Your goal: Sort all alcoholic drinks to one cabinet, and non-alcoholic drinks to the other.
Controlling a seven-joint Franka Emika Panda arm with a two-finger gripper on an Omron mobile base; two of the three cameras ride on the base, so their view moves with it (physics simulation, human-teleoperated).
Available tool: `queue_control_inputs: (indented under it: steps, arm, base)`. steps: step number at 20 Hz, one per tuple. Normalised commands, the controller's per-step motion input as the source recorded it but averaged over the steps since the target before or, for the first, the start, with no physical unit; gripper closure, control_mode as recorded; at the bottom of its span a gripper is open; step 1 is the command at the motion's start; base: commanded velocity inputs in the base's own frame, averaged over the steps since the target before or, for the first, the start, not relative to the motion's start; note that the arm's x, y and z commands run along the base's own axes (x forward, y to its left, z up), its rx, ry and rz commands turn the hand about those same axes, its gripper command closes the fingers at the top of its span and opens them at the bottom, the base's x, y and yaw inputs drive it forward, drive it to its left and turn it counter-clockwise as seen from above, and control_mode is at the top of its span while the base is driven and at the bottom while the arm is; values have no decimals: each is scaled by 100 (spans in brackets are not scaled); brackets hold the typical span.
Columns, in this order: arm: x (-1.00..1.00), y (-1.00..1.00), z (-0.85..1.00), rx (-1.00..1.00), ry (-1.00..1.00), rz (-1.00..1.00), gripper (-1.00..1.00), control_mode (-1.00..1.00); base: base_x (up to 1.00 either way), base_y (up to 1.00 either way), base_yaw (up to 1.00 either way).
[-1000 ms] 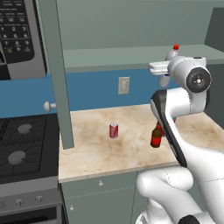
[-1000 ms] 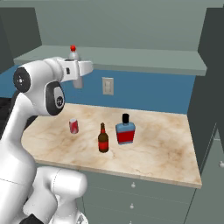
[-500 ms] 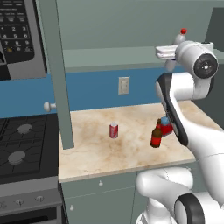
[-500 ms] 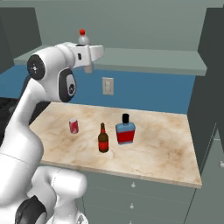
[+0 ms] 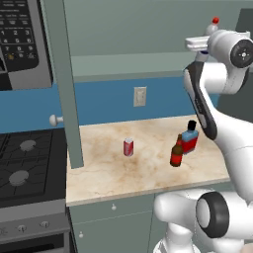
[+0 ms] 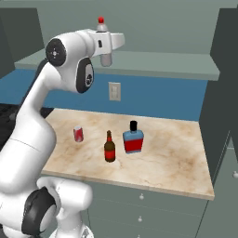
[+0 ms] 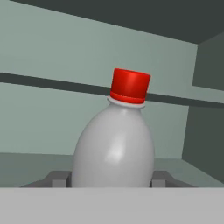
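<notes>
A: Where is the tall white plastic bottle with the red cap (image 7: 114,146) at this moment?

B: It is held high in front of the open upper cabinet, above the grey-green cabinet shelf (image 6: 158,62). In the hand view its rounded body is clamped between the two dark fingertips of the hand (image 7: 111,178), one seen on each side of it. The hand is thus closed on the bottle around the middle of its body.

A: How is the bottle judged to handle?

B: Light, probably, and somewhat yielding, being plastic; the smooth curved wall may slip if squeezed weakly. A hold on the wide lower body is considered safer than one on the narrow neck.

A: And the rest?

B: On the beige marble table (image 6: 162,153) are left the small red soda can with a silver top (image 6: 78,134), the slim brown glass beer bottle with a red label (image 6: 109,148) and the squat flat bottle, red below with a blue shoulder and black cap (image 6: 133,138). The two bottles stand just beside each other. The glass ones are judged heavier, stiff and breakable.
</notes>
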Motion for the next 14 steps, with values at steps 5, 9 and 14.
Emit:
queue_control_inputs:
  steps: [5, 9, 14]
  arm:
    - [48, -33, 0, 0, 0, 0, 100, -100]
    - [59, -16, 0, 0, 0, 2, 100, -100]
    - [60, -6, -5, 0, 0, 2, 100, -100]
  base:
    - [0, 0, 0]
    - [0, 0, 0]
    - [0, 0, 0]
